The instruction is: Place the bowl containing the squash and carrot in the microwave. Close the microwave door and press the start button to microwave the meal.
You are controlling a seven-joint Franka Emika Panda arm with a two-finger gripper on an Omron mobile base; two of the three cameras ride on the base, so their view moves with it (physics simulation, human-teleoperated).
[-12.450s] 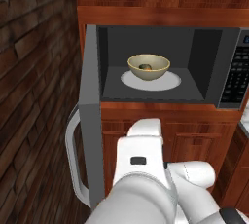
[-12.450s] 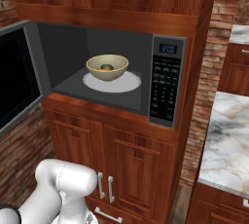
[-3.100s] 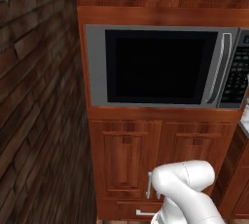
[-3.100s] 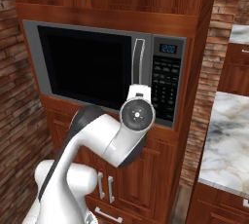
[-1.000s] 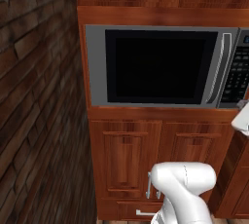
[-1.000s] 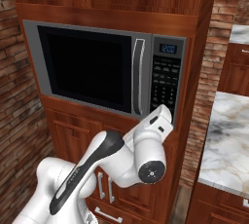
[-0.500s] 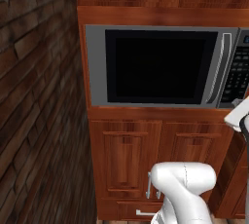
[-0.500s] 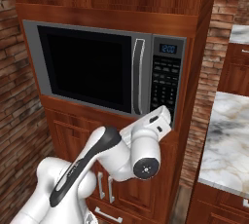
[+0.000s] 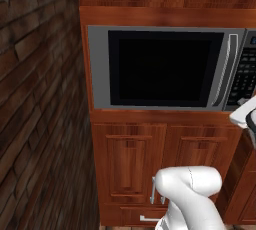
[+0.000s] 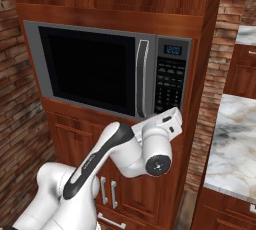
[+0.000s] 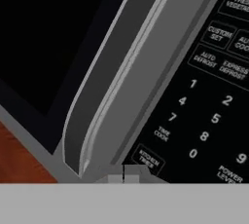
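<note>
The microwave (image 9: 100, 69) (image 10: 32, 59) sits built into the wooden cabinet wall. Its door (image 9: 165, 69) is shut, and the black window hides the inside. The bowl, squash and carrot are hidden behind it. The curved silver handle (image 10: 142, 79) (image 11: 104, 106) runs beside the black keypad (image 10: 167, 86) (image 11: 209, 101). My gripper (image 11: 124, 175) is shut and empty. It sits right at the keypad's lower left corner, by the bottom end of the handle. In the right base view, the white hand (image 10: 162, 120) is held up against the lower keypad.
Wooden cabinet doors (image 9: 130, 159) lie below the microwave and more above it. A brick wall (image 9: 35, 99) runs along the left. A marble counter (image 10: 235, 144) stands to the right, and my arm's elbow (image 10: 150, 159) hangs in front of the lower cabinets.
The door, open with the bowl on the turntable long ago, is shut. Over the last second the hand has crept slightly closer to the lower keypad, still shut.
</note>
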